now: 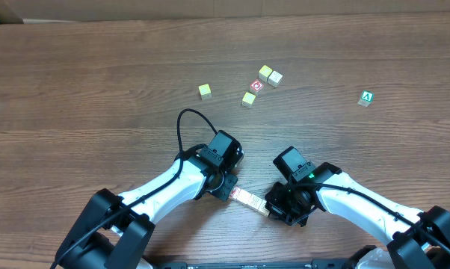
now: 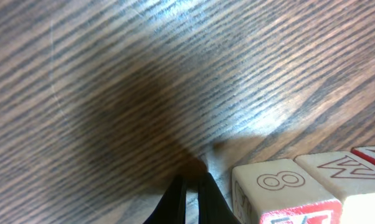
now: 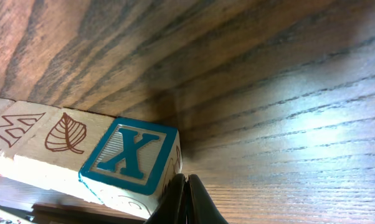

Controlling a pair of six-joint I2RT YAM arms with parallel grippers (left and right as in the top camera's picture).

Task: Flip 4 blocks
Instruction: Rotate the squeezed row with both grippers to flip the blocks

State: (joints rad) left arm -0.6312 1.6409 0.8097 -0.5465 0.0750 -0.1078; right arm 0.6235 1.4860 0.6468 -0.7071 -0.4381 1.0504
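Observation:
A short row of several wooden blocks (image 1: 249, 201) lies end to end on the table between my two grippers. The left wrist view shows the end block with an outlined "8" (image 2: 278, 183) and beside it one with an outlined "M" (image 2: 340, 168). My left gripper (image 1: 229, 191) (image 2: 192, 185) is shut and empty, its tips just left of the "8" block with a sliver of table between. In the right wrist view the row ends with a teal "X" block (image 3: 131, 155), then a leaf block (image 3: 63, 134). My right gripper (image 1: 272, 210) (image 3: 185, 186) is shut and empty, pressed against the "X" block's end face.
Loose cubes lie farther back: a yellow-green one (image 1: 204, 90), a yellow one (image 1: 249, 99), a red "O" cube (image 1: 257, 86), two cream cubes (image 1: 270, 75) and a green "A" cube (image 1: 366, 98) off to the right. A black cable (image 1: 182, 127) loops above the left arm.

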